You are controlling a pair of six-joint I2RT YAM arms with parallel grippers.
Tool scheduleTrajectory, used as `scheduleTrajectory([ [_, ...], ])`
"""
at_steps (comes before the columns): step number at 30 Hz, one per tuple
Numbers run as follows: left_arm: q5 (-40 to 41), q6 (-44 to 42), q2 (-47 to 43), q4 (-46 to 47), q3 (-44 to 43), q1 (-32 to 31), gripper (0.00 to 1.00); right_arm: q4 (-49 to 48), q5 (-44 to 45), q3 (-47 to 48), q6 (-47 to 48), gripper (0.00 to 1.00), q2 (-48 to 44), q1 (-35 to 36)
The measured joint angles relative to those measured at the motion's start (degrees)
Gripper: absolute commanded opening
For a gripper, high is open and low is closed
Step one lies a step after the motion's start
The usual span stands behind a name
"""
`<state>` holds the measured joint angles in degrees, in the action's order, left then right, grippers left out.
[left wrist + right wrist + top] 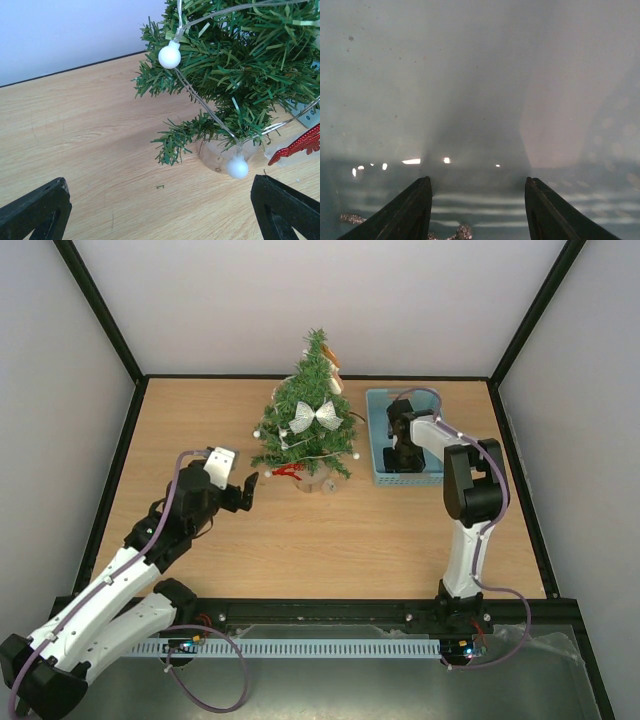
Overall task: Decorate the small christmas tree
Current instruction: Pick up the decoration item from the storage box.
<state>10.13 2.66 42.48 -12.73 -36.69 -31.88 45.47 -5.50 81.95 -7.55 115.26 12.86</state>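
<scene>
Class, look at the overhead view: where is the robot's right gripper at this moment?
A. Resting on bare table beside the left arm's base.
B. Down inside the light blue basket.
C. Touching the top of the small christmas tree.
B: the right gripper reaches down into the light blue basket, right of the small christmas tree.

Bare table (pixel 190 430) lies open ahead-left of my left gripper (pixel 243 492). The small christmas tree (pixel 310 425) and its light string (pixel 200 100) block ahead-right. The basket (pixel 376 440) walls hem my right gripper (pixel 477 178).
</scene>
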Motion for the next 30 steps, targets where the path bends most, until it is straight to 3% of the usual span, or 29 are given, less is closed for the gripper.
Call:
scheduleTrajectory([
  [7, 0.0, -0.15, -0.35, 0.0, 0.02, 0.0, 0.99, 3.48, 0.55, 7.58, 0.98, 0.37, 4.02, -0.24],
  [13, -0.24, -0.17, -0.35, 0.02, 0.02, 0.0, 0.99, 5.99, -2.58, 14.21, 0.33, 0.37, 4.94, -0.44],
  [23, -1.53, -0.37, -1.07, 0.11, 0.07, -0.11, 0.99, 14.99, -2.89, 12.26, -3.76, 0.42, 4.63, -0.5],
  [30, -1.29, -0.79, -2.84, 0.17, 0.44, -1.31, 0.99, 16.48, -3.37, 11.5, -5.16, 0.4, 4.63, -0.98],
])
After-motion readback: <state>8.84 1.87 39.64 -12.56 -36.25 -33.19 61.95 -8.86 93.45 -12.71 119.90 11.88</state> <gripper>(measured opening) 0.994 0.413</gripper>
